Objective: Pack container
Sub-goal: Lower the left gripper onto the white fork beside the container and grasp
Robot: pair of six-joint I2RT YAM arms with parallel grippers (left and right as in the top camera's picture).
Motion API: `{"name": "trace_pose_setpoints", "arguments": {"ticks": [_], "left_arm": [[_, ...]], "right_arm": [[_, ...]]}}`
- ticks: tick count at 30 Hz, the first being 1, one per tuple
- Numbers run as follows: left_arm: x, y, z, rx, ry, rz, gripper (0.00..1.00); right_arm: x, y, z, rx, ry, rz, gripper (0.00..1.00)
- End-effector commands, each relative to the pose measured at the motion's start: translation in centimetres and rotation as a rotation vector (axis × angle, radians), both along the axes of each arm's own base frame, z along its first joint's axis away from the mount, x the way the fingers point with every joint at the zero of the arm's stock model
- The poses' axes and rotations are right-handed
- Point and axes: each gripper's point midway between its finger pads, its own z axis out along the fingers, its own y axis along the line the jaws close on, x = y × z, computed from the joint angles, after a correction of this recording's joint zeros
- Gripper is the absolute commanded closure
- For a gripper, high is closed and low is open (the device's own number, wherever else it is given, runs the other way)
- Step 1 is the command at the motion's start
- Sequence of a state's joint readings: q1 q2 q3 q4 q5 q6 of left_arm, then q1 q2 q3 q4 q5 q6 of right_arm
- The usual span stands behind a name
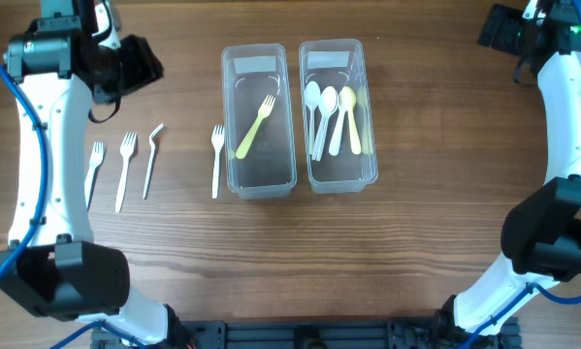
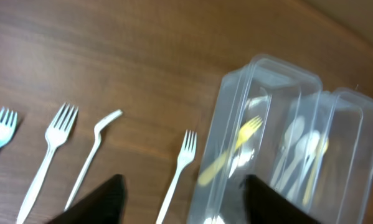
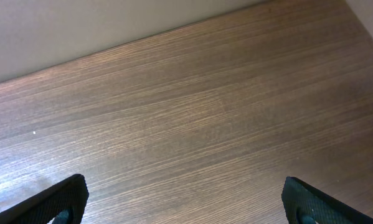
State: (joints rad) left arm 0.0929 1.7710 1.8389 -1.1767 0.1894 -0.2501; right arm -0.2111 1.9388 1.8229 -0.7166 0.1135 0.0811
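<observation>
The left hand (image 2: pixel 183 208) is spread wide, with nothing between its fingers. It hangs over the bench (image 1: pixel 368 252) at about 10 o'clock in the overhead view. Below it, four loose plastic utensils lie in a row on the wood. From 9 o'clock toward the centre they are a pale blue fork (image 1: pixel 94 165), a white fork (image 1: pixel 125 170), a bent-necked utensil (image 1: pixel 151 160) whose head is too small to tell, and a slim white fork (image 1: pixel 216 160). The slim white fork lies just beside the left container (image 1: pixel 271 170). This clear tub holds a yellow fork (image 1: pixel 254 126) lying diagonally. Just apart from it at 3 o'clock is the right container (image 1: pixel 343 173), which holds several spoons (image 1: pixel 331 116), white and pale yellow. The right hand (image 3: pixel 186 205) is also spread and empty, over bare wood well apart from the tubs.
</observation>
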Motion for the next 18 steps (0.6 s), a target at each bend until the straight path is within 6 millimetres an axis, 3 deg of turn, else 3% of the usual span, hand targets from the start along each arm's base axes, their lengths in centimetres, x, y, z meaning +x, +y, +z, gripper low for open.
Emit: {"name": "trace_pose_setpoints", "arguments": {"ticks": [1, 3, 5, 8, 10, 11, 14, 18], "left_arm": [[-0.2, -0.8, -1.3, -0.024, 0.046, -0.053, 0.03], [-0.4, -0.8, -2.0, -0.027, 0.076, -0.052, 0.09], [-0.6, -0.8, -2.7, -0.030, 0.102, -0.052, 0.40], [-1.0, -0.8, -4.0, -0.029, 0.137, -0.049, 0.49], [-1.3, -0.6, -5.1, -0.021, 0.169, -0.045, 0.63], [-1.5, -0.6, -5.6, -0.022, 0.182, -0.044, 0.66], [-2.1, -0.7, -7.6, -0.027, 0.227, -0.044, 0.57], [-3.0, -1.0, -10.6, -0.034, 0.283, -0.046, 0.53]], "right_arm": [[0.0, 0.1, 0.9, -0.013, -0.018, 0.000, 0.00], [0.0, 0.1, 0.9, -0.013, -0.018, 0.000, 0.00], [0.0, 0.1, 0.9, -0.013, -0.018, 0.000, 0.00], [0.0, 0.1, 0.9, -0.013, -0.018, 0.000, 0.00], [0.0, 0.1, 0.9, -0.013, -0.018, 0.000, 0.00], [0.0, 0.1, 0.9, -0.014, -0.018, 0.000, 0.00], [0.0, 0.1, 0.9, -0.013, -0.018, 0.000, 0.00], [0.0, 0.1, 0.9, -0.013, -0.018, 0.000, 0.00]]}}
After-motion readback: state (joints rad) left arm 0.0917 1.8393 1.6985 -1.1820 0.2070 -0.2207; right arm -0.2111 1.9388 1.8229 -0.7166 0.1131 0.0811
